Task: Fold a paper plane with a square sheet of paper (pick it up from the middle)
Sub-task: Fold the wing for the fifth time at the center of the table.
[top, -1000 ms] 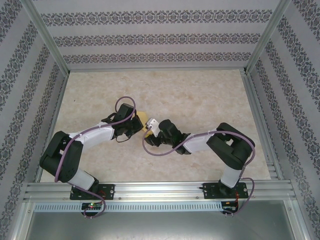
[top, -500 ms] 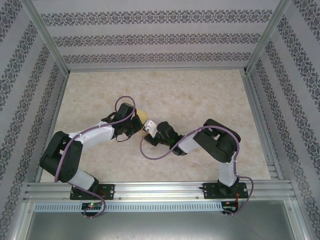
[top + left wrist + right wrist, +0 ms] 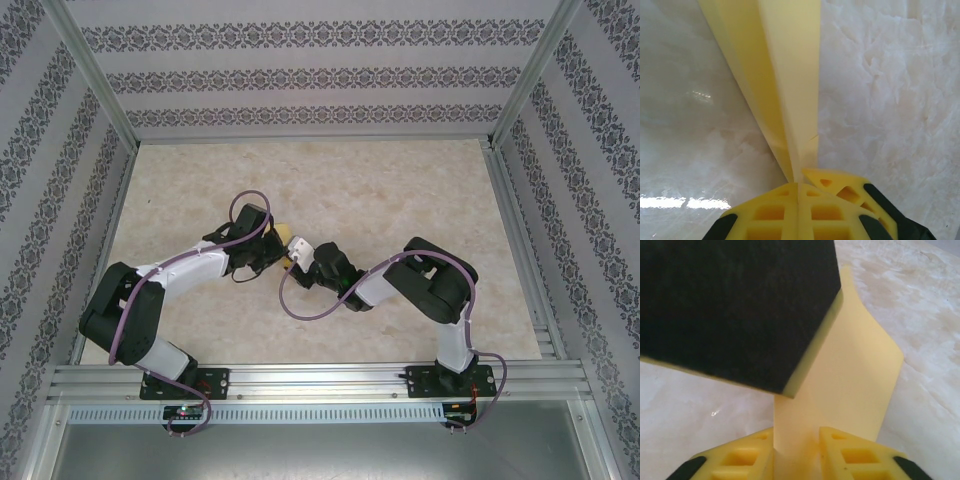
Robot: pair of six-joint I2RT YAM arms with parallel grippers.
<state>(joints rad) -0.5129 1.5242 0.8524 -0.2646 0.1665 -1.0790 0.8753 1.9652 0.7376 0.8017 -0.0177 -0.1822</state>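
Note:
The yellow sheet of paper (image 3: pixel 785 75) is folded into a narrow pointed dart with a centre crease, the paper plane's shape. My left gripper (image 3: pixel 799 184) is shut on its pointed end, a little above the marble table. From above, a bit of yellow paper (image 3: pixel 284 234) shows between the two wrists at the table's middle left. My right gripper (image 3: pixel 796 440) faces the left one (image 3: pixel 272 246). Its jaws stand apart with a flap of the paper (image 3: pixel 850 380) in the gap. A black-padded left finger (image 3: pixel 730 305) looms just above them.
The pale marble tabletop (image 3: pixel 400 190) is bordered by an aluminium frame (image 3: pixel 515 230) and patterned walls. Both arms fold inward, their purple cables (image 3: pixel 300 305) hanging near the wrists. Open surface lies behind and to the right of the grippers.
The right arm has moved left and folded its elbow, bringing its gripper up against the left one. Its jaws have narrowed around the paper flap. The left arm has stayed still.

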